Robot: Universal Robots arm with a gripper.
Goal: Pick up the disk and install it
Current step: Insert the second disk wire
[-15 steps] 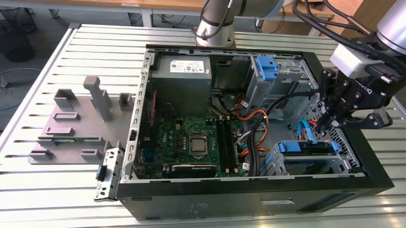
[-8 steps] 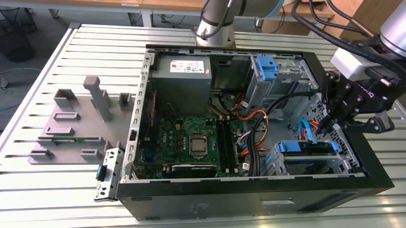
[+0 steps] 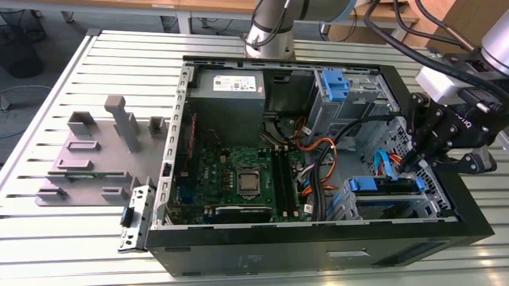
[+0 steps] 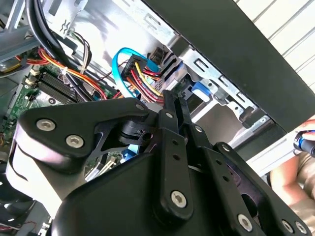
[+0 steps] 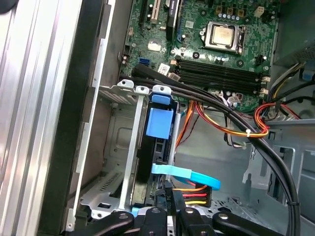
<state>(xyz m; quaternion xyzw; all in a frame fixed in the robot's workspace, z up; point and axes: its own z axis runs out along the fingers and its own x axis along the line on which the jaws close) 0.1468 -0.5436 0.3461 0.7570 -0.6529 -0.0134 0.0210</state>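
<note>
While the disk (image 3: pixel 385 186) already sits edge-up in the lower drive cage, right of frame in the exterior view, this reads as the tail of the install step, not the pick.

Left to right in the exterior view: grey fixture block (image 3: pixel 95 155) on the slatted tabletop (image 3: pixel 47 238), left of frame; open PC case (image 3: pixel 318 250) in the centre with the grey power supply (image 3: pixel 229 89) upper centre and the motherboard (image 3: pixel 238 179) below it; upper drive bay with blue tabs (image 3: pixel 335 83); then the gripper (image 3: pixel 445 156) hanging over the case's right wall, just beside the disk's cage.

In the first wrist view the disk (image 5: pixel 158 137) stands in the cage slot, blue rail tab (image 5: pixel 160 123) on its upper end, blue data cable (image 5: pixel 189 174) and red-yellow power leads running at its lower end.

In the second wrist view the gripper (image 4: pixel 172 105) looks closed, fingers nearly together, probably something thin between them.

Judgement: disk looks seated. What's left calls for confirming the rails have latched; can't tell that from here.
</note>
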